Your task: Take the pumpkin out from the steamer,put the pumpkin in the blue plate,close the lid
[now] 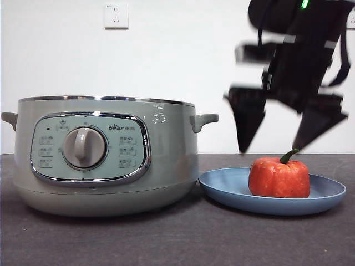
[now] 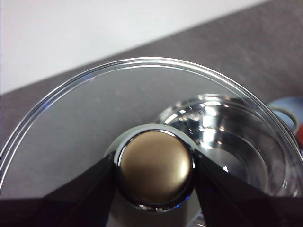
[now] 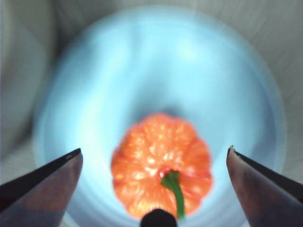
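In the front view you see the steamer (image 1: 105,155) on the left of the table (image 1: 166,238), uncovered, its dial facing you. Just to its right lies the plate (image 1: 222,185), almost touching the pot's base. The pumpkin (image 1: 279,177) sits upright on the plate, stem curving up. The right gripper (image 1: 274,149) hangs just above the pumpkin, blurred, jaws spread wide and clear of it. A wall socket (image 1: 116,16) shows behind.

In the left wrist view your left gripper (image 2: 155,172) is clamped on the knob (image 2: 155,170) of the lid (image 2: 75,123), one jaw on each side.

In the right wrist view the pumpkin (image 3: 162,165) rests on the plate (image 3: 156,71), between the parted jaws but untouched.
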`<state>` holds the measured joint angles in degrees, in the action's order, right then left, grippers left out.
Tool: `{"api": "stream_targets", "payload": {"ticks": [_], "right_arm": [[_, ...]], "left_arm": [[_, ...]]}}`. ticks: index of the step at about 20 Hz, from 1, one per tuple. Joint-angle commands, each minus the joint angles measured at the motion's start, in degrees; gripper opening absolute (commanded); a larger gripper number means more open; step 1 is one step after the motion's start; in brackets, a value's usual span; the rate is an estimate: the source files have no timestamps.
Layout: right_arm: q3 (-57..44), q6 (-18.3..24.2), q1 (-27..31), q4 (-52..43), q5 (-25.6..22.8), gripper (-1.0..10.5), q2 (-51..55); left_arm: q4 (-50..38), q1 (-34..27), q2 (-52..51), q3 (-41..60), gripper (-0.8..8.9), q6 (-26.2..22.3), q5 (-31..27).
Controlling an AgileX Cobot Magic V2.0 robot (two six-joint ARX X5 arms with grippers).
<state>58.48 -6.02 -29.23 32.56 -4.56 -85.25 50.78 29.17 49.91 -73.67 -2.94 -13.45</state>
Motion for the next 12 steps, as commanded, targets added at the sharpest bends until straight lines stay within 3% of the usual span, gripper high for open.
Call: {"api": "stream_targets", "payload": {"ticks": [1,6,12], "right_arm": [[-0.4,-0.2,0.0,0.7,0.0,5.0,5.6],[-0.4,-0.2,0.0,1.6,-0.2,5.0,19.5],[-0.4,-0.1,0.0,1.6,-0.4,5.0,30.2]], "left_arm": [[-3.3,0.1,2.6,-0.7,-0.09,0.4,2.7],[-7.5,0.2,11.8,-0.6,-0.09,1.4,9.1],[-12.8,1.7,19.9,-0.6,-0.09,1.9,9.4]]}}
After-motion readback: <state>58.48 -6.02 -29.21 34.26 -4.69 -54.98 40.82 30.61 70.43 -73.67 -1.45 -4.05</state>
